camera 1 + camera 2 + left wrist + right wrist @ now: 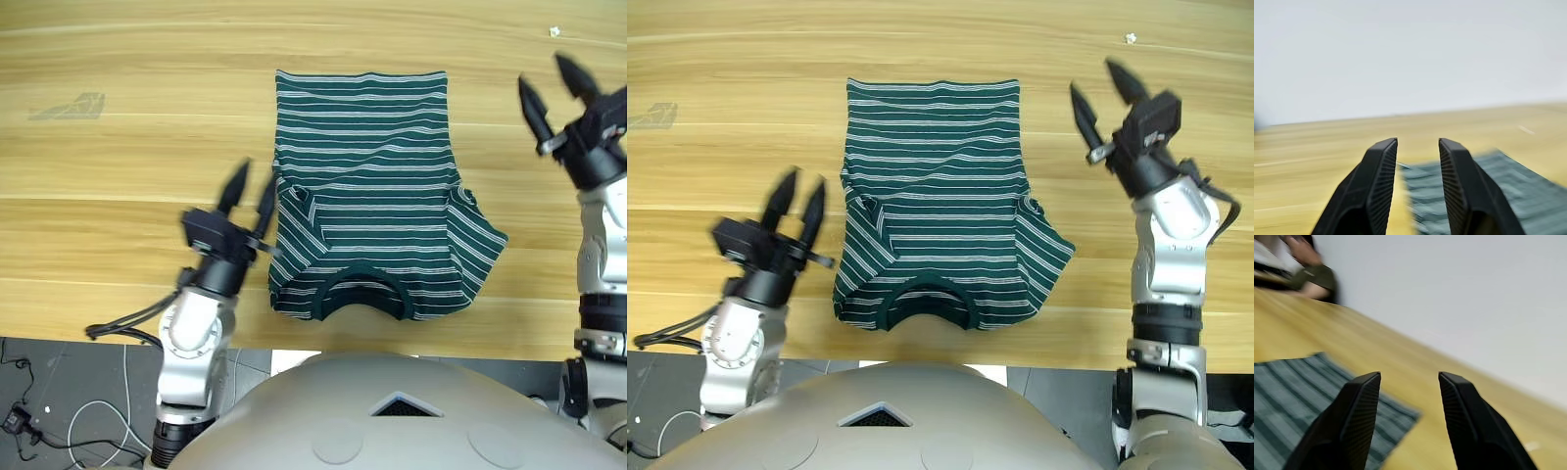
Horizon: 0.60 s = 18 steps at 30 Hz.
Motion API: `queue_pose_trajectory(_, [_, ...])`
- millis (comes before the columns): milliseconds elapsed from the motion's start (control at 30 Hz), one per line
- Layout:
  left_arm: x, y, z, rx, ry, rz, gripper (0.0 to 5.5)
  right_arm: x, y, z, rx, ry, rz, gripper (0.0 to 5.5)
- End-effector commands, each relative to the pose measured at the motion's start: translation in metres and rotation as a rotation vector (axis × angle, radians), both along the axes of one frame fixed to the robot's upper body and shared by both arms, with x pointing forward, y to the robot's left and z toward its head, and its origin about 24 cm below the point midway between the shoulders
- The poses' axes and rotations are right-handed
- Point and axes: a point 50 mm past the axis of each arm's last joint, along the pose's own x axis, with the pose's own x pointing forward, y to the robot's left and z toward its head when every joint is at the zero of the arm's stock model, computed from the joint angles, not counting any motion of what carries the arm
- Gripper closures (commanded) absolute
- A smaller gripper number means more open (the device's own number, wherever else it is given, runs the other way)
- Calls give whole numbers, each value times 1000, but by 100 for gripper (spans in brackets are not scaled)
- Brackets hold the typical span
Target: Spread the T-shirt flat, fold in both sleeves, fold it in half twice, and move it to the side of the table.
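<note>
A dark green T-shirt with white stripes lies on the wooden table, collar towards me and hem at the far end. Its left sleeve is folded in over the body. The right sleeve still juts out a little. My left gripper is open and empty, hovering just beside the shirt's left edge near the folded sleeve; its wrist view has the shirt ahead of the fingers. My right gripper is open and empty, raised to the right of the shirt's hem corner.
Bare wood stretches to the left, right and beyond the shirt. A small white scrap lies at the far right, and a faint grey mark at the far left. Below the table's near edge, cables hang towards the floor.
</note>
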Motion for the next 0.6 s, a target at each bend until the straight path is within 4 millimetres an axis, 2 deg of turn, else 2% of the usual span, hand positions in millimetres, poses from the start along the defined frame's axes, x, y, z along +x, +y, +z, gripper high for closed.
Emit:
queue_pose_trajectory(33, [0, 50, 17, -10, -17, 287, 393, -58, -52, -22, 184, 386, 136, 330])
queue_pose_trajectory(167, [-5, 53, 11, -16, 32, 326, 393, -80, -76, -37, 154, 555, 106, 330])
queue_pose_trajectory(300, [-4, 48, 4, 20, 60, 320, 393, -90, -80, -55, 79, 646, 105, 330])
queue_pose_trajectory(433, [-5, 46, -2, 32, 80, 320, 393, -86, -78, -66, 32, 656, 89, 330])
queue_pose_trajectory(600, [-5, 42, -16, 70, 134, 315, 393, -70, -73, -72, -41, 639, 92, 330])
